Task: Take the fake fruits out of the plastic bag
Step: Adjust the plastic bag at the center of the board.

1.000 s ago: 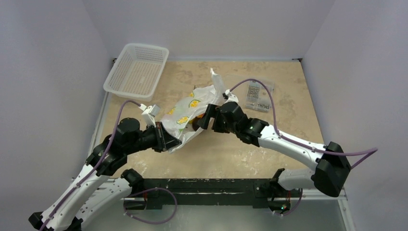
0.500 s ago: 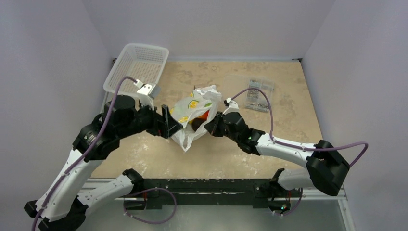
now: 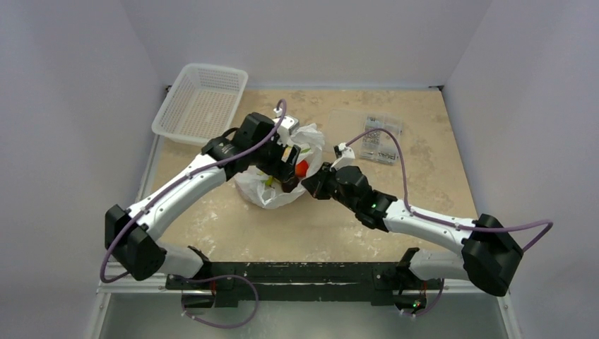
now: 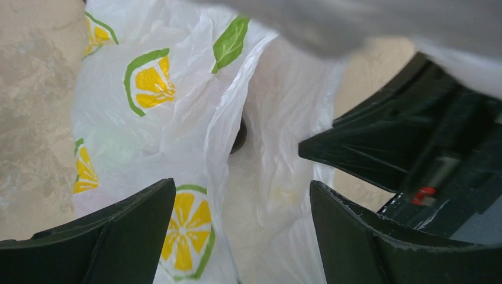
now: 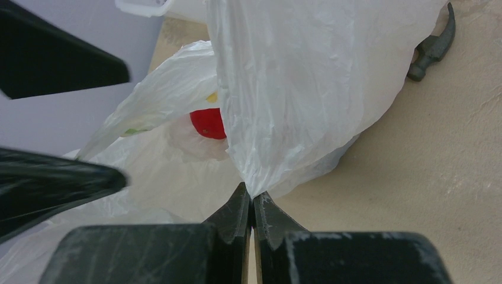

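The plastic bag (image 3: pixel 282 192), thin white with yellow-green lemon prints, lies mid-table. It fills the left wrist view (image 4: pixel 177 118) and the right wrist view (image 5: pixel 296 83). A red fake fruit (image 3: pixel 302 168) shows in the bag's mouth, also seen in the right wrist view (image 5: pixel 208 123). A dark round shape (image 4: pixel 239 135) sits deep inside the bag. Other fruits are hidden. My left gripper (image 3: pixel 284 176) is open, its jaws straddling the bag's rim (image 4: pixel 243 236). My right gripper (image 3: pixel 315 185) is shut on the bag's edge (image 5: pixel 252 196) and holds it up.
A white mesh basket (image 3: pixel 202 103) stands at the back left. A clear flat box of small parts (image 3: pixel 378 140) lies at the back right. A small black hammer (image 5: pixel 432 48) lies on the table just beyond the bag.
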`<state>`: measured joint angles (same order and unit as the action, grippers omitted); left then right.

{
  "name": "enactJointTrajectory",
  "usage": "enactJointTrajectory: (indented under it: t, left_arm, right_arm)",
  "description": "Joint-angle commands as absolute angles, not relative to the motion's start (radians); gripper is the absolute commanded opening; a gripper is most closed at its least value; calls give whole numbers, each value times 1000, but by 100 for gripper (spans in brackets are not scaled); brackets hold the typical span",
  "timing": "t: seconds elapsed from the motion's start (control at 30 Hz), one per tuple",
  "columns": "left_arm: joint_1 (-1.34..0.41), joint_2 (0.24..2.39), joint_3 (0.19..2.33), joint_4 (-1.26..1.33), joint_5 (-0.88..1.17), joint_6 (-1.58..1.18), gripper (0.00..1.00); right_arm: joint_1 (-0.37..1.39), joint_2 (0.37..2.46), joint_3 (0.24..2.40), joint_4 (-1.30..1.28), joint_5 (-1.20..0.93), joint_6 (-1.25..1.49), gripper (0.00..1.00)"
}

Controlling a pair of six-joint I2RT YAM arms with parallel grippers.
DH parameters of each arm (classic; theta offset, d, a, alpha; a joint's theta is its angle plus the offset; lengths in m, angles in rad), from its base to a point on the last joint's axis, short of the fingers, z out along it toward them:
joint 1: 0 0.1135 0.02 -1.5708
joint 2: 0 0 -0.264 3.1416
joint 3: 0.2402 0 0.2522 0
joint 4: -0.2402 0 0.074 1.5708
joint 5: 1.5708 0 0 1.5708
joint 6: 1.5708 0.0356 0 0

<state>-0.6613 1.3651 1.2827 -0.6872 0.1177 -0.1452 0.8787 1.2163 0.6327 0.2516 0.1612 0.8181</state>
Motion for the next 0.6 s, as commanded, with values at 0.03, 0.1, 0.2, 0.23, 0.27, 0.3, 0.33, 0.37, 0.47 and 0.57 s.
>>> enactJointTrajectory:
  t: [0.03,0.1,0.2,0.23,0.27,0.3,0.33,0.37,0.47,0.57]
  left_arm:
    - [-653,1455,1315,-660,-36,-138,51]
    - [-635,1487,1344,-693,-174,-124,8]
    - [-559,1477,1341,-680,-309,-93,0]
    - [-512,1457,1326,-655,-308,-94,0]
    - [-463,1434,1297,-626,-286,-98,0]
    - [-405,1412,1276,-601,-244,-104,0]
    - [-338,1397,1262,-585,-192,-106,0]
    - [-316,1384,1257,-588,-151,-103,0]
    - [-286,1360,1241,-602,-20,-99,0]
    - [-287,1310,1205,-603,80,-176,2]
  right_arm:
    - [884,1188,610,287,147,801,0]
    - [884,1186,593,286,142,805,0]
    - [886,1180,527,294,134,818,0]
    - [890,1170,493,309,144,827,0]
    - [896,1162,460,328,151,837,0]
    - [901,1158,424,345,154,847,0]
    - [905,1157,394,364,153,854,0]
    - [910,1159,374,380,150,857,0]
    - [934,1182,347,407,152,852,0]
    - [946,1206,362,418,149,829,0]
